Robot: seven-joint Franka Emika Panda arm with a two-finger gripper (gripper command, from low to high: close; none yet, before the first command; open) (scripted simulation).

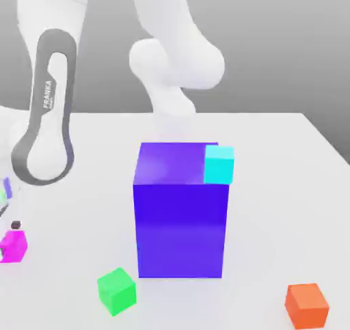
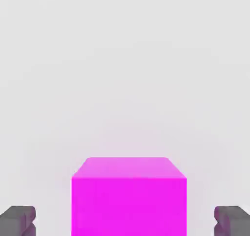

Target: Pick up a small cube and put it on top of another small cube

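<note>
Small magenta cube between open fingers
Your two-finger gripper (image 2: 125, 221) has its grey fingertips spread, one on each side of the small, smooth magenta cube (image 2: 129, 205), a gap showing at either side. Farther from the tool, toward the exterior view's right, you have: one small green cube (image 1: 117, 292), set at an angle; one large blue-violet block (image 1: 180, 229); one small cyan cube (image 1: 219, 165), overlapping the block's upper corner; one small orange cube (image 1: 306, 306), well apart.
</note>
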